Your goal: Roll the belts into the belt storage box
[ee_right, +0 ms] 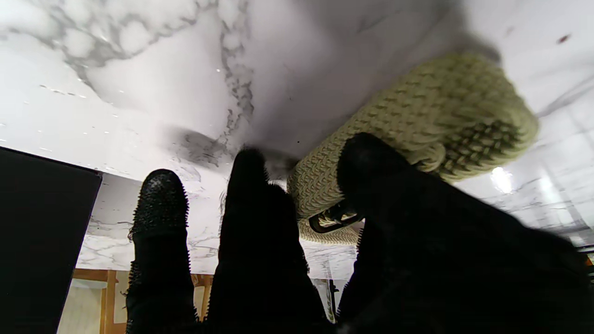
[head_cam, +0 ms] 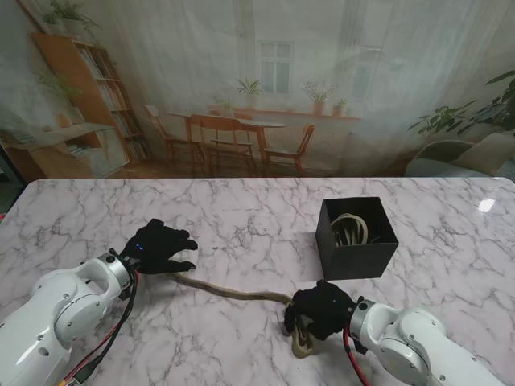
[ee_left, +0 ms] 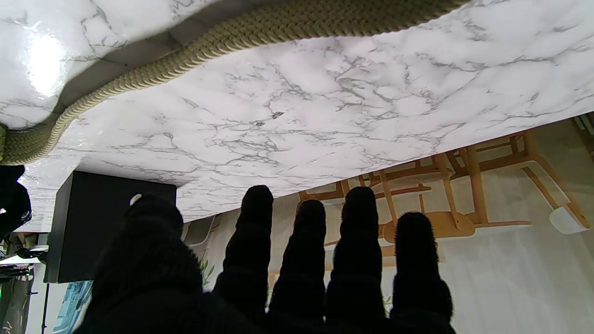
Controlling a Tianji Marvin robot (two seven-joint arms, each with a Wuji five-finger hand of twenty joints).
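A woven olive belt (head_cam: 233, 290) lies across the marble table (head_cam: 241, 209) between my two hands. Its one end is folded into a small coil (ee_right: 417, 106) with the metal buckle (ee_right: 334, 220) showing, and my right hand (head_cam: 322, 310) is part open around that coil, thumb and fingers on either side of it. The other end trails toward my left hand (head_cam: 161, 248), which hovers open with its fingers spread just beyond that end; in the left wrist view the belt (ee_left: 260, 32) passes clear of the fingers (ee_left: 357, 222). The black storage box (head_cam: 356, 237) stands beyond my right hand, with a rolled belt (head_cam: 350, 229) inside.
The box is the only other object on the table, and its dark wall (ee_right: 41, 232) shows close beside my right hand's fingers. Bare marble stretches to the left and far side. A printed room backdrop hangs behind the table's far edge.
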